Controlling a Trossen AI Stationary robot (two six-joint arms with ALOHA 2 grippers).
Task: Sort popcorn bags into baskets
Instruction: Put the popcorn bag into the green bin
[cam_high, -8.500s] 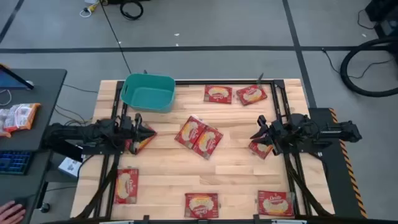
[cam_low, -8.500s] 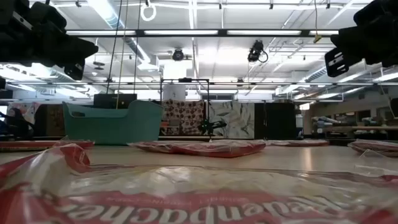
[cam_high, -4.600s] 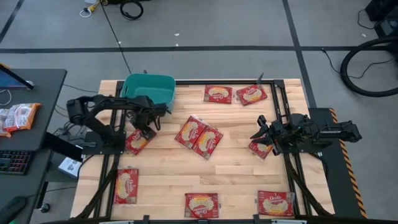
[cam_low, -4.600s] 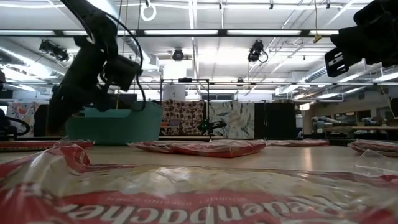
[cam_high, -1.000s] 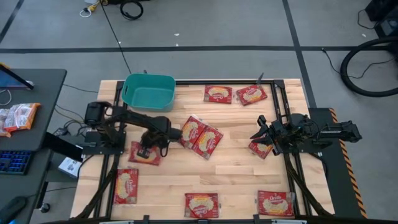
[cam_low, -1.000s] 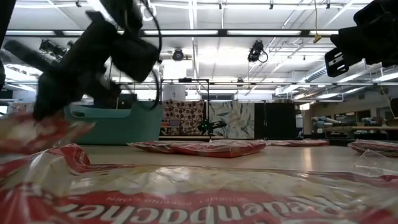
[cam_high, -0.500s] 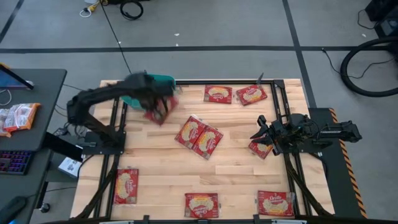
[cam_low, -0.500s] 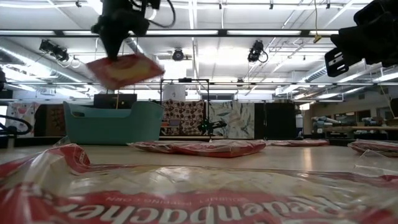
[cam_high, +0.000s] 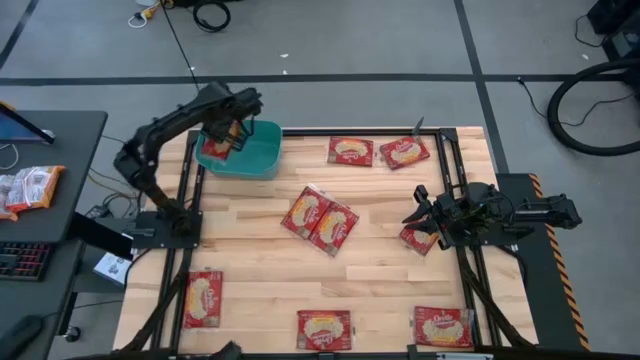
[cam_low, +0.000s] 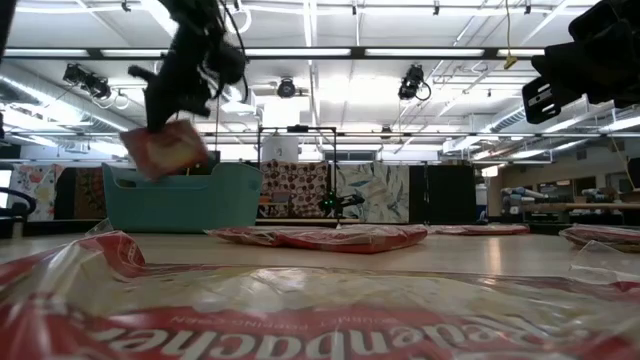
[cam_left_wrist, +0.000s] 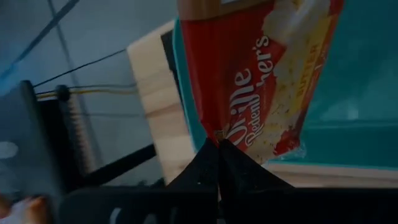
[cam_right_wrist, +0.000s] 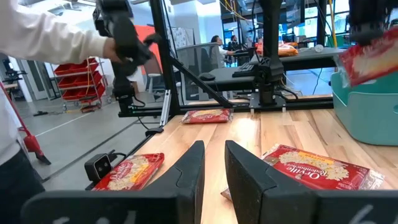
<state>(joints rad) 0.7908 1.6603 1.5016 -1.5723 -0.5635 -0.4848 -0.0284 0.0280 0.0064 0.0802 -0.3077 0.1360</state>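
My left gripper (cam_high: 228, 128) is shut on a red popcorn bag (cam_high: 216, 146) and holds it over the left part of the teal basket (cam_high: 258, 160) at the far left of the table. In the low view the bag (cam_low: 164, 148) hangs in front of the basket (cam_low: 210, 198). My right gripper (cam_high: 417, 217) is open and empty at the right of the table, above a bag (cam_high: 414, 240) that lies flat. In its wrist view its fingers (cam_right_wrist: 214, 163) stand apart. My left gripper pinches the bag by one short edge (cam_left_wrist: 219, 138) between its two shut fingers. The fingers come from above, slanting down. The bag hangs tilted below them, lifted clear, above the basket's inside (cam_left_wrist: 367, 74).
Other red bags lie flat: two at the far edge (cam_high: 351, 151) (cam_high: 405, 152), two overlapping in the middle (cam_high: 320, 220), one near left (cam_high: 203, 298), two near the front edge (cam_high: 324, 327) (cam_high: 443, 326). White-and-orange packets (cam_high: 30, 188) lie on the side desk. A person's sleeve (cam_right_wrist: 50, 37) shows beyond the table.
My left gripper has lifted the bag off the table's left middle, carried it up and toward the far edge, then further left and a little down over the basket. The bag, flat on the wood a second ago, now hangs tilted in the air.
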